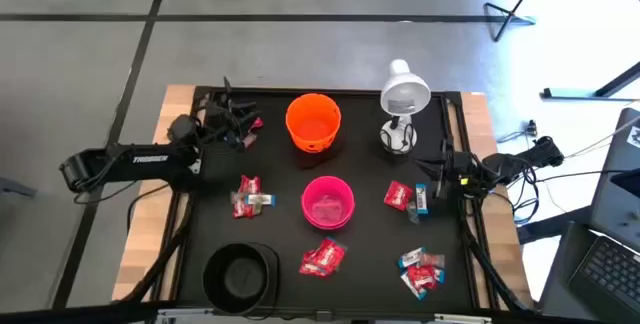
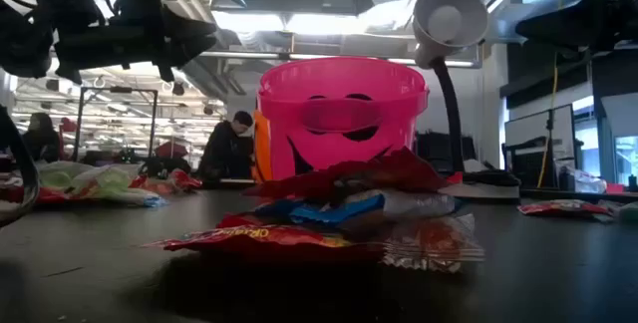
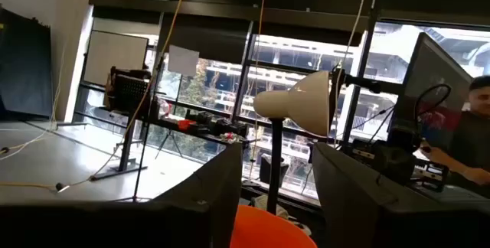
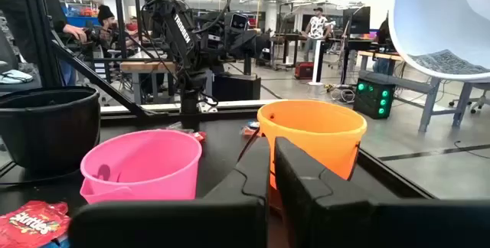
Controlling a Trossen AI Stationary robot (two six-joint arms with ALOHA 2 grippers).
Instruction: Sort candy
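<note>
Small wrapped candy lies in heaps on the black mat: one (image 1: 248, 196) left of the pink bowl (image 1: 327, 202), one (image 1: 323, 257) in front of it, and two on the right (image 1: 405, 197) (image 1: 420, 271). A single red piece (image 1: 256, 124) lies at the far left. The orange bowl (image 1: 313, 121) stands behind the pink one, and the black bowl (image 1: 240, 274) is at the near left. My left gripper (image 1: 240, 121) (image 3: 276, 152) hangs open above the mat's far-left corner, level with the orange bowl (image 3: 264, 229). My right gripper (image 1: 422, 171) (image 4: 273, 145) is shut and empty at the right edge, facing the bowls.
A white desk lamp (image 1: 403, 94) stands on the mat's far right, right of the orange bowl, its shade over the area beside my right gripper. Bare mat lies between the heaps. People and workbenches show in the room beyond the table.
</note>
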